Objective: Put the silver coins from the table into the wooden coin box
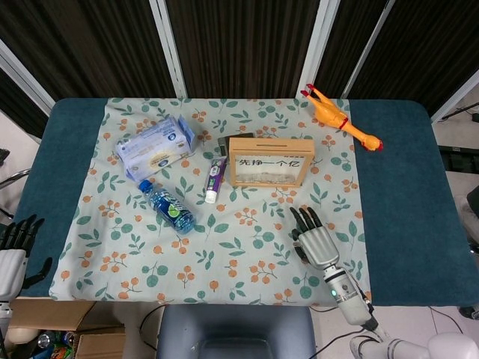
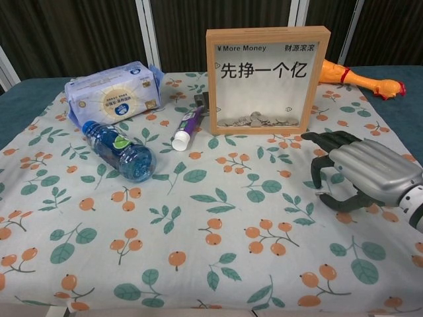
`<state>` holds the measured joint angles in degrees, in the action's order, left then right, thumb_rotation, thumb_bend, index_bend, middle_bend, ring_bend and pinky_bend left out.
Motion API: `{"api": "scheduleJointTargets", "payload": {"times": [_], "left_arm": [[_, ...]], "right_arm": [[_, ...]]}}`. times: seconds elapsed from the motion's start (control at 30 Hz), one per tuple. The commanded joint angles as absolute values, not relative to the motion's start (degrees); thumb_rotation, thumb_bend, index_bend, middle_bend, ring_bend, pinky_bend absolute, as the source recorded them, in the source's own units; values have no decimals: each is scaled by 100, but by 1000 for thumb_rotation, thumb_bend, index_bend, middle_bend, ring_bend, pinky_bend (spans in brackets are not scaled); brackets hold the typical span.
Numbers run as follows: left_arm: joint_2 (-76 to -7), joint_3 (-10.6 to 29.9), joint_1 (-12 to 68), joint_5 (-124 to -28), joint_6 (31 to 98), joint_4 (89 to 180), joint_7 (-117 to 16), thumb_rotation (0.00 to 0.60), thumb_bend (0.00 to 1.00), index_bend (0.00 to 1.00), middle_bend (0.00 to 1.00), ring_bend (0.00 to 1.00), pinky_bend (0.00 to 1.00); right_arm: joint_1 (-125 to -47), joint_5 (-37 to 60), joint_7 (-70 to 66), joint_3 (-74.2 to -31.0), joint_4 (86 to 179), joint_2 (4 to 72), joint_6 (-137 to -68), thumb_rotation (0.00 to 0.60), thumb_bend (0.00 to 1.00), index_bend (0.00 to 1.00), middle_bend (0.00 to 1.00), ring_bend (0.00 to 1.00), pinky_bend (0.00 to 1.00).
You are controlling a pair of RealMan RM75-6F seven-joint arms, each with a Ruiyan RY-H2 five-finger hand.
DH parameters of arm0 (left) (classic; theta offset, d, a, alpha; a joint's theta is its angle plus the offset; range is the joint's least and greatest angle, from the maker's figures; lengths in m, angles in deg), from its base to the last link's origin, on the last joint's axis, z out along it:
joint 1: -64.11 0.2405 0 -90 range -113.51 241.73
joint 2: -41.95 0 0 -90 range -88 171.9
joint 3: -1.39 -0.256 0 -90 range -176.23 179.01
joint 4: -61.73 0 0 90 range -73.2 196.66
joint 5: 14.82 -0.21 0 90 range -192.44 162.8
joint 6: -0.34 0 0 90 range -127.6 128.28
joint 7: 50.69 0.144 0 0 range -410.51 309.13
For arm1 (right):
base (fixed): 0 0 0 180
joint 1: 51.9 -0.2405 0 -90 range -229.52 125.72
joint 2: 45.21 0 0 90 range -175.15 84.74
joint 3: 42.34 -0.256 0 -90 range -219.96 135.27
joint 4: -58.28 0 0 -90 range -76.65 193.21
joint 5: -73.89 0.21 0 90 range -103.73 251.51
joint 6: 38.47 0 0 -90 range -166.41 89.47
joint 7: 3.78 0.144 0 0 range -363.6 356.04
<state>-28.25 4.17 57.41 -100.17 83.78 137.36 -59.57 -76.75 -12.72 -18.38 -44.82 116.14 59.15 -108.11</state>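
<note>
Desk [image 1: 397, 187], wooden coin box [image 2: 267, 79] at 12 o'clock holding coins. Right robot hand [image 2: 360, 173] at 4 o'clock, fingers curled, grip unclear. Left robot hand [image 1: 13, 250] idle, apart. Likely coin pickup; next, lift to the slot.

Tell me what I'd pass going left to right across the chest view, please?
tissue pack → water bottle → toothpaste tube → wooden coin box → right hand. The rubber chicken overlaps the hand's span, so I left it out.
</note>
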Motion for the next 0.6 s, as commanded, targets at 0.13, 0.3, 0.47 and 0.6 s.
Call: {"api": "scheduleJointTargets", "payload": {"times": [0.13,0.3,0.47,0.6], "left_arm": [[-2841,406,5744,-10010,8362,13717,-5960,600,375,0,0,0,0],[-2841,405,5748,-10000,8358,13705,-5973,600,375,0,0,0,0],[-2852,399,5745,-10009,8354,13689,-5988,600,376,0,0,0,0],[-2857,401,5747,-10008,8360,13682,-5998,600,376,0,0,0,0]], "right_arm": [[-7678,-1248,-1846,-4485,11595,5929,-10769,600,590,664,137,0,0],[-7672,-1247,-1843,-4493,11600,5934,-10787,600,604,685,147,0,0],[-7661,-1254,-1816,-4525,11626,5919,-10860,600,607,702,153,0,0],[-7676,-1288,-1776,-4602,11740,5835,-10995,600,607,704,153,0,0]]}}
